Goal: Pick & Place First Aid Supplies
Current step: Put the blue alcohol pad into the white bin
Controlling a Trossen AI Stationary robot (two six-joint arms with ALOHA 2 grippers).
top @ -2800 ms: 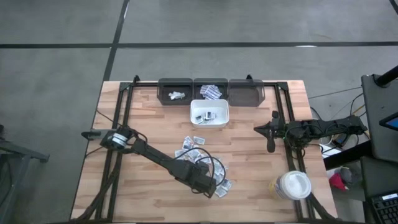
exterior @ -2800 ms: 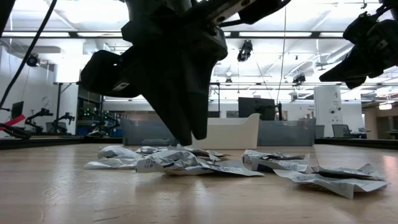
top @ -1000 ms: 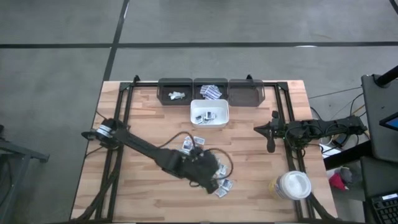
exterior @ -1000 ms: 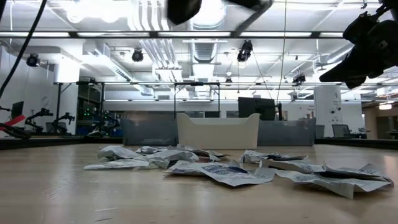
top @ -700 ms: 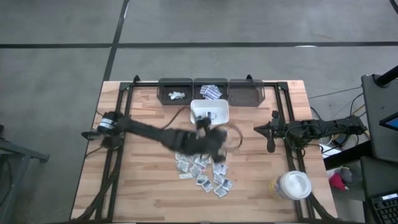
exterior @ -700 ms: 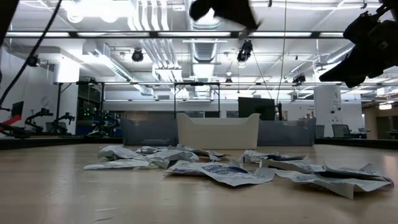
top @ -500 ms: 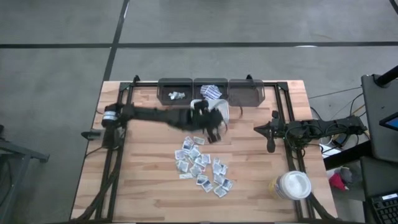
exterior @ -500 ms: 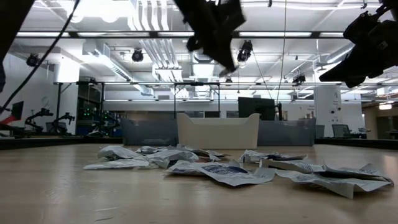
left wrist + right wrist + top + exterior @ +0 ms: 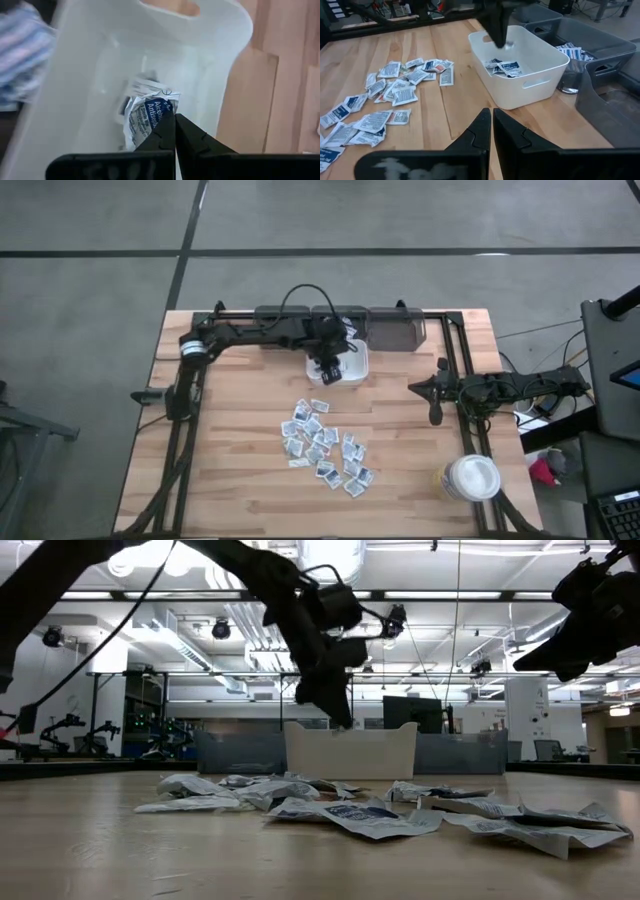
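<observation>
We see the left tool (image 9: 174,131) clenched on an antiseptic sachet (image 9: 145,114) above the white bin (image 9: 352,367), ready to drop it in.

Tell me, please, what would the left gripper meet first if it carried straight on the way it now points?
The left gripper, shut on a sachet, points down into the white bin. It would probably first meet the sachets lying on the bin's floor, though depth is hard to judge.

Two dark, slender jointed arms are seen, the left arm (image 9: 255,332) looped with a black cable. Each tool (image 9: 174,131) is formed of two tapering black fingers (image 9: 475,131).
</observation>
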